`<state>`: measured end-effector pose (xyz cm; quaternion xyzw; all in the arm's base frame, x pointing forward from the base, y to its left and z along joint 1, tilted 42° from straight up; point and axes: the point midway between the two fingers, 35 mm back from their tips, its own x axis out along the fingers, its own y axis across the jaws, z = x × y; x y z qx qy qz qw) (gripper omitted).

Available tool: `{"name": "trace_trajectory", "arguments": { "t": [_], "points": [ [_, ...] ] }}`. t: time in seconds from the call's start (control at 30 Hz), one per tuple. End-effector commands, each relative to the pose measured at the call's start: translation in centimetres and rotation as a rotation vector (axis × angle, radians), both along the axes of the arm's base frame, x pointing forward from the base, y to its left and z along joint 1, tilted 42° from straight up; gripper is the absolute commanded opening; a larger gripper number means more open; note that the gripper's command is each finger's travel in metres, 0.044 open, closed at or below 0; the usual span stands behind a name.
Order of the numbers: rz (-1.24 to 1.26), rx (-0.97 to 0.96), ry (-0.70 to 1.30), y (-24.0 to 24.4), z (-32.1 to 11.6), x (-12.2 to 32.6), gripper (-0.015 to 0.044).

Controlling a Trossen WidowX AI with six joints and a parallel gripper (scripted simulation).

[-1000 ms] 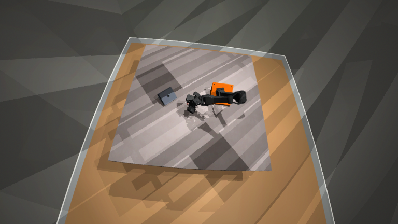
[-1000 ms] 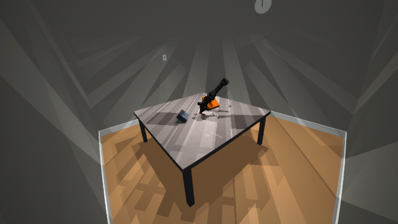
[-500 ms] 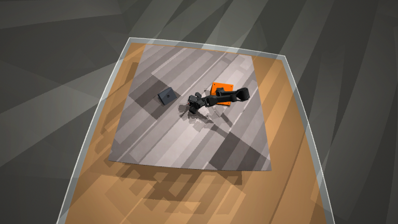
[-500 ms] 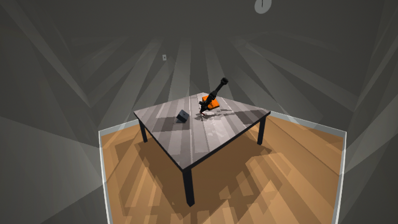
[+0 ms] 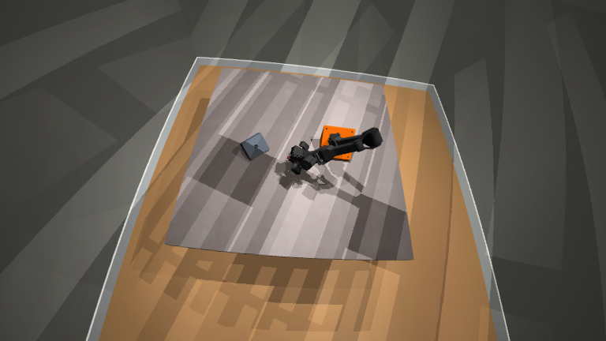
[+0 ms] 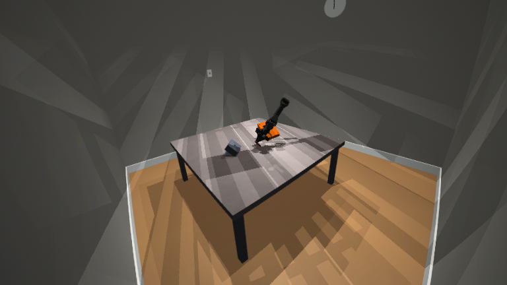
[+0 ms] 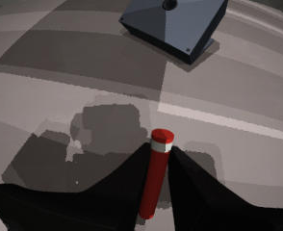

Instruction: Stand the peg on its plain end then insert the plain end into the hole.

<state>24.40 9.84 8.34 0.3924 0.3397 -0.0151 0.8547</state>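
Note:
The red peg (image 7: pixel 156 175) (image 6: pixel 258 144) is held between the fingers of my gripper (image 7: pixel 159 150). In the wrist view its white band and red end cap are at the upper end, just beyond the fingertips. Its plain end points down the picture, seen between the fingers. The peg is slanted in the exterior view; its gap to the table cannot be told. The blue-grey sloped panel (image 5: pixel 261 142) (image 6: pixel 232 147) (image 7: pixel 187 24) stands apart from the peg, left of the gripper in the top and exterior views. Its round dark hole (image 5: pixel 255 146) (image 7: pixel 169 4) shows in its face.
The orange base plate (image 5: pixel 338 130) (image 6: pixel 274 132) lies under the arm, right of the gripper in the top and exterior views. The table (image 5: pixel 286 230) (image 6: pixel 239 196) carries the arm and panel. Hard-edged shadows cross the table and floor.

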Motion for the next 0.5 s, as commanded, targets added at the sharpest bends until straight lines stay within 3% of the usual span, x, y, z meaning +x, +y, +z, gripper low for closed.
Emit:
{"name": "trace_trajectory", "arguments": {
  "t": [0.0,0.47],
  "points": [
    [-0.03,-0.004,-0.028,-0.02,0.09,-0.33,0.005],
    [-0.111,-0.038,-0.11,0.16,0.29,-1.24,0.005]
  ]
}}
